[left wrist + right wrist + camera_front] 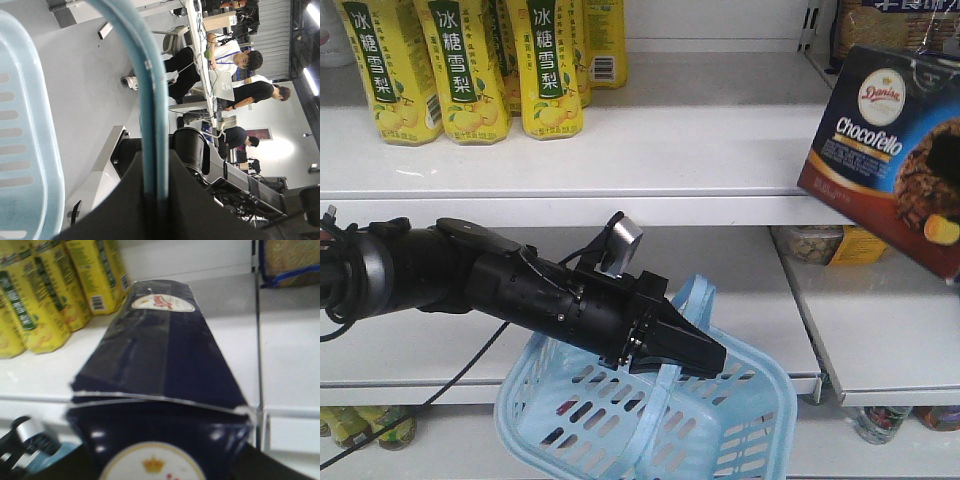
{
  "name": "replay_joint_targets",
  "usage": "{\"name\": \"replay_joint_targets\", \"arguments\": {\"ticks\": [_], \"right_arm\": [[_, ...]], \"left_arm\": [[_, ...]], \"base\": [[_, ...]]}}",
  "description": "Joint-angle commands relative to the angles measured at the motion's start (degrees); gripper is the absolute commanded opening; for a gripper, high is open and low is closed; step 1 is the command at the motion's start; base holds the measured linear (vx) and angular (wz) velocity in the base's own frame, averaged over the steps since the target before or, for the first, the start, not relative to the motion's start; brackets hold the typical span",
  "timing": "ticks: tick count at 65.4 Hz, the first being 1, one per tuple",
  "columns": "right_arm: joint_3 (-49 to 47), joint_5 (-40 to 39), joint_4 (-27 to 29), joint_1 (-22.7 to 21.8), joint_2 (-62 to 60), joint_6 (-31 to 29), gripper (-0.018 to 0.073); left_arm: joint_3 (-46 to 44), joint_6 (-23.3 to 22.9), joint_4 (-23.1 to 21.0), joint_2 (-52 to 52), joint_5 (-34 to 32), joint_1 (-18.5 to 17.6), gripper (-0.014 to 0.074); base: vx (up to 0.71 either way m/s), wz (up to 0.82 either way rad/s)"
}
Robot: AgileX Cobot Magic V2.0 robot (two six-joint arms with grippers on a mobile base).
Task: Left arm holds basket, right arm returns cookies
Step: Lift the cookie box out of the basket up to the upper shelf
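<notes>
My left arm reaches in from the left, and its gripper (695, 355) is shut on the flat blue strap handle (680, 310) of the light blue basket (720, 430), which hangs below it at the lower shelf. In the left wrist view the strap (155, 100) runs between the closed jaws of that gripper (156, 170), with the basket wall (25, 125) at the left. The navy cookies carton (890, 150) hangs tilted at the right, level with the upper shelf (670, 160). It fills the right wrist view (160, 370), held by my right gripper (160, 465). The right arm itself is out of the front view except for the gripper's dark fingers at the right edge.
Yellow drink bottles (460, 70) stand at the back left of the upper shelf and also show in the right wrist view (45, 305). A packet (830, 245) lies on the right-hand shelf, behind a vertical divider (257, 340). Cans (880, 420) stand on the bottom shelf.
</notes>
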Motion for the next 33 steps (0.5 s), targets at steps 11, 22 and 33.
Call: {"name": "replay_joint_targets", "arguments": {"ticks": [11,22,33], "right_arm": [[-7.5,-18.3,2.8,-0.3,12.2,-8.7,0.0013],[-13.0,-17.5,4.4,-0.3,19.5,-13.9,0.0066],[-17.8,-14.5,9.2,-0.3,25.4,-18.1,0.0149]], "left_arm": [[-2.7,2.0,-13.2,-3.0,-6.1,1.6,-0.0003],[-2.7,2.0,-13.2,-3.0,-6.1,1.6,-0.0003],[-2.7,2.0,-13.2,-3.0,-6.1,1.6,-0.0003]], "base": [[0.00,0.00],[0.00,0.00],[0.00,0.00]]}}
